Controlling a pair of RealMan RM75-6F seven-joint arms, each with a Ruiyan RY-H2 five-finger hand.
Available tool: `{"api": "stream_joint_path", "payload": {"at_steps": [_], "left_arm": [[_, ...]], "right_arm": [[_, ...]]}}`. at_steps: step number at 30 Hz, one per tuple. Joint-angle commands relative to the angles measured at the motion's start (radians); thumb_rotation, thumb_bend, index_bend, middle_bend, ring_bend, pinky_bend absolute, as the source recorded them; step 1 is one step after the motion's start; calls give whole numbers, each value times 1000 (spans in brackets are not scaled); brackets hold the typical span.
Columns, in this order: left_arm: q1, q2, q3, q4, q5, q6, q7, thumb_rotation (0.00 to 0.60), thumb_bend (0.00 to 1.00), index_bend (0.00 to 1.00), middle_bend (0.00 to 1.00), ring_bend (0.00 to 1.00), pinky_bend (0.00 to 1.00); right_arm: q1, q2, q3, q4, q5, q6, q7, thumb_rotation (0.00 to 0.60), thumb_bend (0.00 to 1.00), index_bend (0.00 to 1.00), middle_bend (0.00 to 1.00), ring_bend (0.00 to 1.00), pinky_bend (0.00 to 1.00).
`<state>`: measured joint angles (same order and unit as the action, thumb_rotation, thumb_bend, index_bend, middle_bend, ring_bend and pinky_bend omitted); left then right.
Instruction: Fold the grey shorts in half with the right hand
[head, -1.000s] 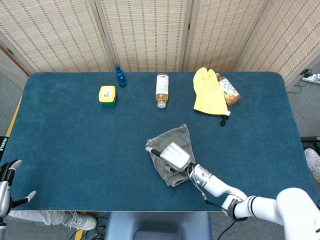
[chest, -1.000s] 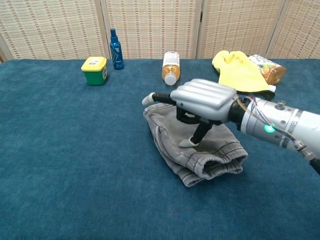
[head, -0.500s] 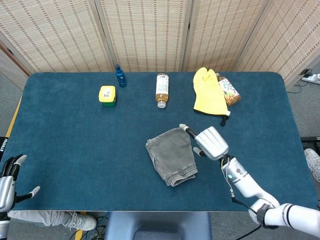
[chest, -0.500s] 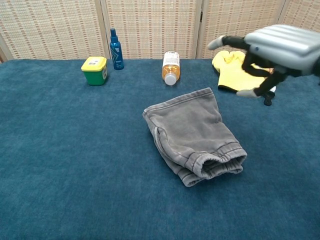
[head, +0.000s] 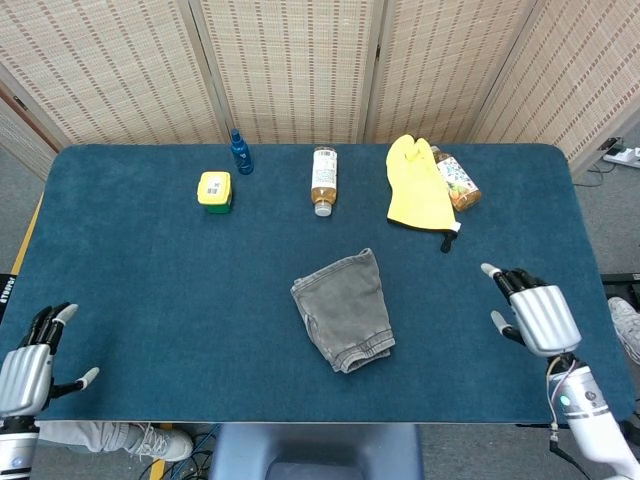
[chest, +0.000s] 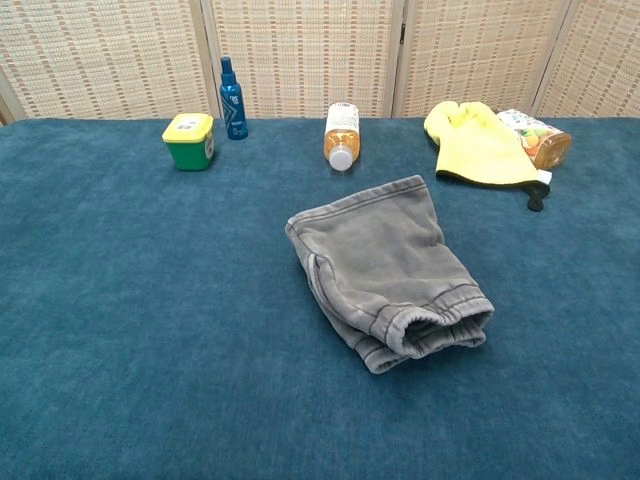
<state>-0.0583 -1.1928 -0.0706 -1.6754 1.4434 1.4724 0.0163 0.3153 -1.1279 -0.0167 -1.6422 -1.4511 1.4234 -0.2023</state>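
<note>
The grey shorts (head: 343, 309) lie folded over on the blue table, near its middle front; in the chest view the shorts (chest: 387, 270) show the doubled waistband at the near right end. My right hand (head: 538, 313) hovers open over the table's right front, well clear of the shorts, with nothing in it. At the front left corner, over the table top, my left hand (head: 30, 361) is open and empty. Neither hand shows in the chest view.
Along the far side stand a yellow-lidded green tub (head: 214, 190), a blue bottle (head: 241, 152), a lying tea bottle (head: 323, 180), a yellow glove (head: 418, 187) and a lying juice bottle (head: 456, 179). The blue table (head: 150, 290) ends close to both hands.
My right hand has lifted off the shorts and drawn back to the right front of the table, out of the chest view. The shorts stay folded. My left hand shifted slightly.
</note>
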Motion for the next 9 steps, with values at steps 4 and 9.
{"api": "stream_joint_path", "payload": {"at_steps": [4,9], "left_arm": [[-9,6,4,-31,8,-4,29,600,168,140,117,62,284],[-14,1,2,-43,9,-1,39,600,168,140,116,63,284]], "right_arm": [[-90,41,-42,-18,-2,53,55,600,365,121,105,37,223],[-138,42,-49,-12,-14,84,66,600,365,121,111,36,215]]}}
